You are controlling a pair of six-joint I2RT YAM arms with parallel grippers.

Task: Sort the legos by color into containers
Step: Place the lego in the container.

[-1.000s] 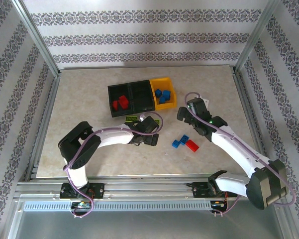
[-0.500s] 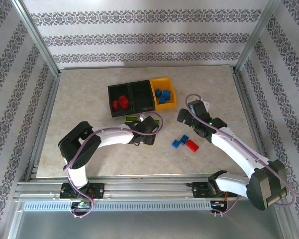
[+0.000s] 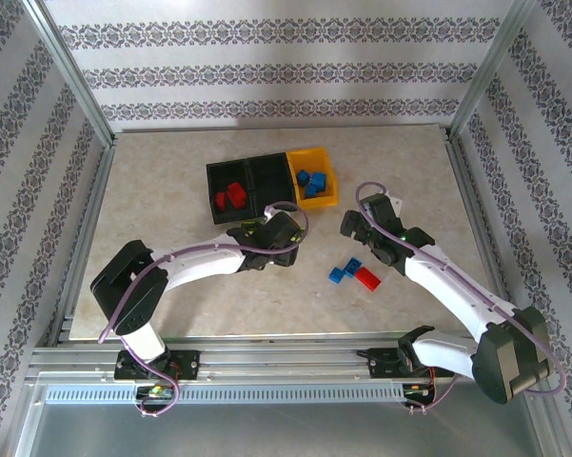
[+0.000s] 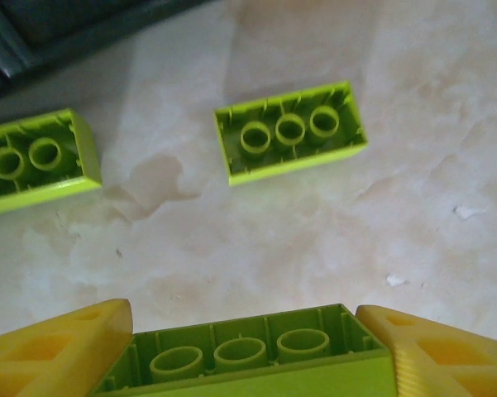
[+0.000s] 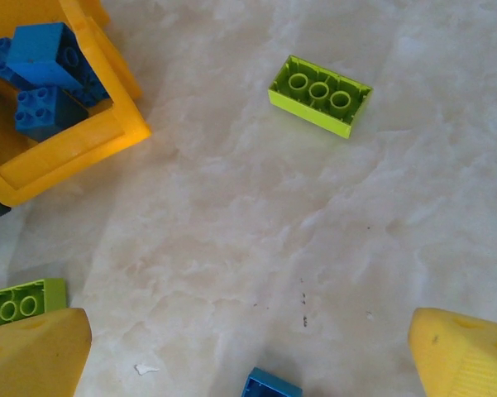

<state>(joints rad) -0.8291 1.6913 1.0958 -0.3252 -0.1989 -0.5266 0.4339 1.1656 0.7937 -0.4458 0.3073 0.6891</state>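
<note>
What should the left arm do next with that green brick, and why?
Probably lift and carry it to the middle black bin. The left gripper clamps the lime brick; red bricks sit in the left black bin, blue bricks in the yellow bin; the middle looks empty.

Striped floral wallpaper (image 3: 266, 71) and aluminium posts (image 3: 73, 71) enclose a beige marbled tabletop (image 3: 162, 181).

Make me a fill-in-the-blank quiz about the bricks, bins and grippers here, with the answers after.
1. The brick in the left gripper is ___.
2. The bricks in the yellow bin are ___.
3. The bin holding the red bricks is ___.
4. The jaws of the right gripper stand ___.
Answers: green, blue, black, open.
</note>
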